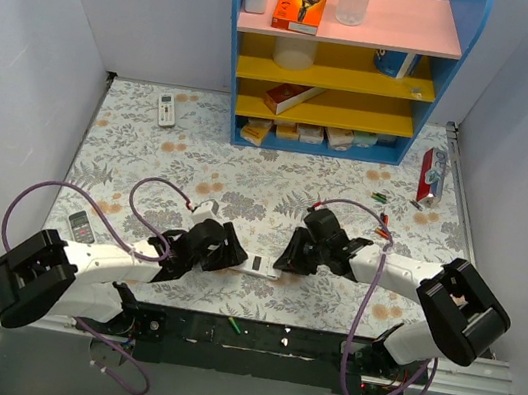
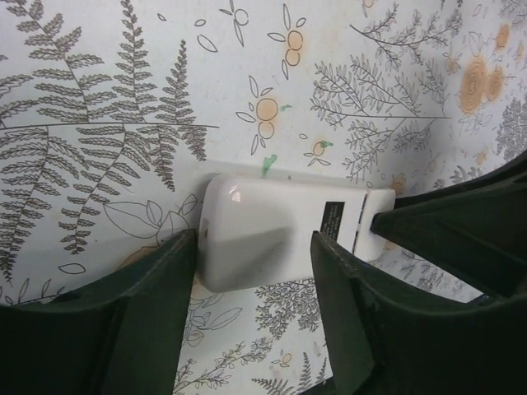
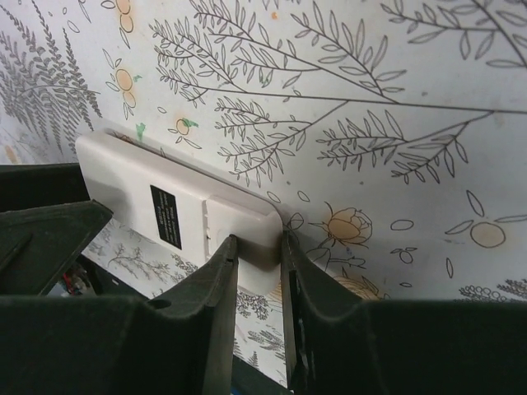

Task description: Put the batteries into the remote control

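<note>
The remote control [image 1: 259, 263] lies white back up between my two arms, with a black label [image 2: 331, 220] and a battery cover [image 3: 235, 216] showing. My right gripper [image 1: 286, 260] [image 3: 259, 241] is shut on the cover-end corner of the remote control [image 3: 177, 193]. My left gripper [image 1: 227, 252] [image 2: 255, 240] stands open at the other end. One finger is beside the rounded end of the remote control [image 2: 272, 226] and the other overlaps its near edge. Several batteries [image 1: 381, 198] lie scattered at the right of the table, away from both grippers.
A blue shelf unit [image 1: 343, 59] stands at the back. A white remote with a screen [image 1: 166, 108] lies back left, and a grey remote [image 1: 82, 226] near the left arm. A red pack [image 1: 432, 175] stands at the right wall. One green cell [image 1: 234, 325] lies on the black base strip.
</note>
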You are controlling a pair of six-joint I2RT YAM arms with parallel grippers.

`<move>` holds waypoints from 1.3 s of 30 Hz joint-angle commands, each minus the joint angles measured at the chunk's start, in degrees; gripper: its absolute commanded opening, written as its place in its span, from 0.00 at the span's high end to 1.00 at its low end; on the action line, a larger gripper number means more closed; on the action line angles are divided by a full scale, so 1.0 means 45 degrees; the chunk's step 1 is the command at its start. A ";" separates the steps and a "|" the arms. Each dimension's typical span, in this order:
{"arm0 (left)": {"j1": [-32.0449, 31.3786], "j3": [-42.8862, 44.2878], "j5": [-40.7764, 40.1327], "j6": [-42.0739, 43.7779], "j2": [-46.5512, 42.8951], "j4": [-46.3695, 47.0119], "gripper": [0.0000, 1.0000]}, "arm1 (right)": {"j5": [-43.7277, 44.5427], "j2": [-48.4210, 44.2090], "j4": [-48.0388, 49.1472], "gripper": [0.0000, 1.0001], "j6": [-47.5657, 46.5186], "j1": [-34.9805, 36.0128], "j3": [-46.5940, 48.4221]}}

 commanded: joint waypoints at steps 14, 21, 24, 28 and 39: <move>-0.0605 0.3778 0.1228 1.1007 -0.0641 -0.3433 0.02 | -0.0334 0.0920 -0.1872 0.99 -0.2726 0.0505 0.0461; -0.0586 0.4383 0.0918 1.2499 0.0374 -0.4215 0.02 | -0.0373 0.1038 -0.1892 0.99 -0.2942 0.0661 0.0677; -0.0566 0.4579 0.0664 1.0978 0.1133 -0.4255 0.02 | -0.0393 0.0842 -0.1619 0.99 -0.2883 0.0662 0.0599; -0.0527 0.4775 -0.0058 0.8401 0.2151 -0.4606 0.05 | -0.0218 0.0705 -0.1462 0.99 -0.2785 0.0681 0.0501; -0.0508 0.3582 -0.2400 0.3650 0.0438 -0.5094 0.02 | 0.0933 -0.0094 -0.1363 0.92 -0.3310 0.0603 -0.0046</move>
